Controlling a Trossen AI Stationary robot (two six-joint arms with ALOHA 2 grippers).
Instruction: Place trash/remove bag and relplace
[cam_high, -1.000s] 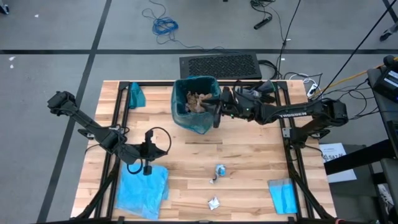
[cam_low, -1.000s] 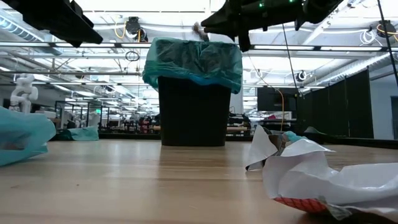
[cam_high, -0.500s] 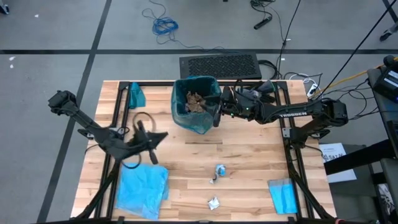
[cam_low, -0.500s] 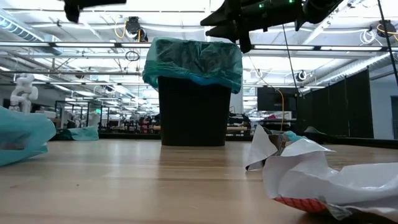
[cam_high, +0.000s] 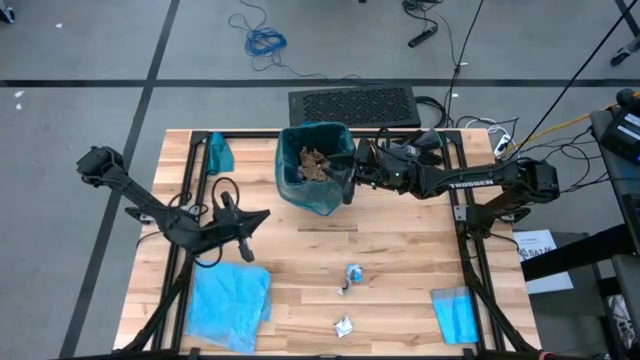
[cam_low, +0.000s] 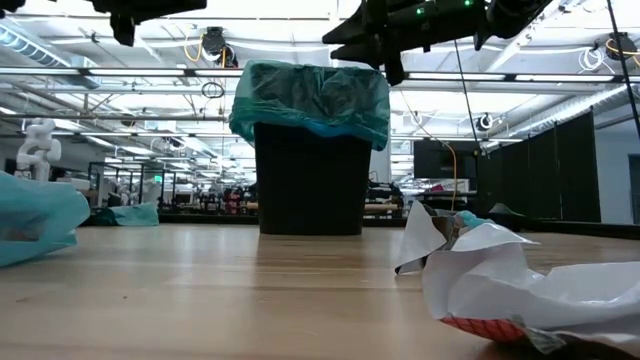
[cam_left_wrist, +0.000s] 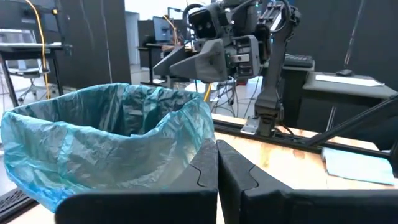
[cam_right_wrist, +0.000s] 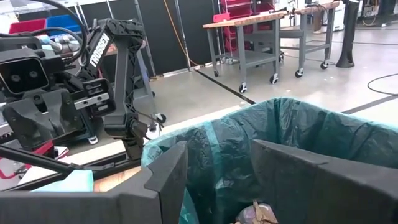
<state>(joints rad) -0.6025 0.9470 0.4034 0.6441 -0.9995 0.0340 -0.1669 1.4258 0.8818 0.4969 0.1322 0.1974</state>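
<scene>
At rest: left gripper (cam_high: 248, 219) has turned from slanting down to aiming at the bin (cam_high: 314, 166), fingers pressed together, empty.
Right gripper (cam_high: 346, 180): parted over the bin's rim, holding nothing.
Bag (cam_high: 322, 196): lining the bin, brown wads (cam_high: 315, 163) inside.
Trash (cam_high: 353, 274): two wrappers lie mid-table.
Spare bag (cam_high: 230, 305): flat below the left arm.

Trash (cam_high: 318, 163) lies in the bag (cam_high: 296, 190), with more scraps (cam_high: 352, 274) well before it.
</scene>
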